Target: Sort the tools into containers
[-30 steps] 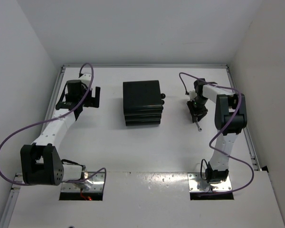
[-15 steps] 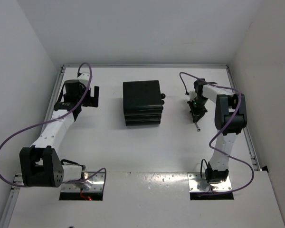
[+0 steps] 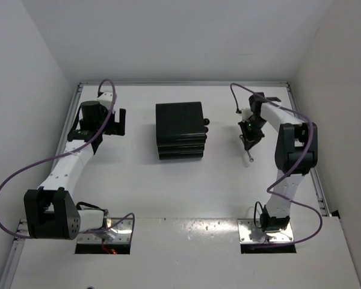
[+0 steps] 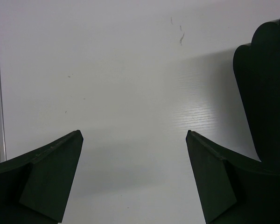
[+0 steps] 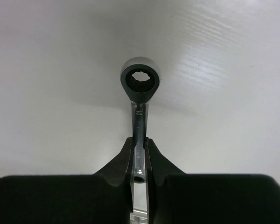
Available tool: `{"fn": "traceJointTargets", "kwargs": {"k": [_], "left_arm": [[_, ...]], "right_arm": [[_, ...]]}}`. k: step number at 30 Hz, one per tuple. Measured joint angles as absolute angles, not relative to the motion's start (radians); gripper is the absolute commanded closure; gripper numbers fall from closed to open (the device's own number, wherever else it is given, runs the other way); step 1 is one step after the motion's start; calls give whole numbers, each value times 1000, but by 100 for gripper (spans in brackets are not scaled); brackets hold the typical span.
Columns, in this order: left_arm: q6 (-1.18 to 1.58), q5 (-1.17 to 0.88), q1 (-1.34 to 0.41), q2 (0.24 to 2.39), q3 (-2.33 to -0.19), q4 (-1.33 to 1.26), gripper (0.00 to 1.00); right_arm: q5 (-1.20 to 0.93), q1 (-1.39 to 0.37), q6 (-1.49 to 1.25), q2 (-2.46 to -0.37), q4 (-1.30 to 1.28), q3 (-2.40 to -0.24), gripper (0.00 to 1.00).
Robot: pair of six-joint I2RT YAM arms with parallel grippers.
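The right arm has swung outward; the right gripper pinches the wrench (ring end free) over the table, right of the drawer cabinet. Such a thin grip could let it pivot or slip. The left gripper gapes wide.

My right fingers pinch the lower shaft of the thin silver ring-ended wrench, whose tail runs off the bottom edge. My left fingers are cropped at bottom and right. From above, the squat black box-like cabinet is too small to read its front.
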State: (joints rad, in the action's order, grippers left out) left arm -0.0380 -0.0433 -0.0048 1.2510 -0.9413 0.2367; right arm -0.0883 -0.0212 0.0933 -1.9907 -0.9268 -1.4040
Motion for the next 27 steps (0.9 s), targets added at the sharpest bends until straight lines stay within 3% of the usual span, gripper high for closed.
{"fn": "traceJointTargets", "kwargs": {"k": [13,27], "left_arm": [[-21,-65,-5,1251,-941,237,0],[-21,-53,-5,1251,-941,241,0]], "right_arm": [[-171,-115,109,-1813,-1070,-1732,100],[-343,-338,135,-1926,-1102,-2147,100]]}}
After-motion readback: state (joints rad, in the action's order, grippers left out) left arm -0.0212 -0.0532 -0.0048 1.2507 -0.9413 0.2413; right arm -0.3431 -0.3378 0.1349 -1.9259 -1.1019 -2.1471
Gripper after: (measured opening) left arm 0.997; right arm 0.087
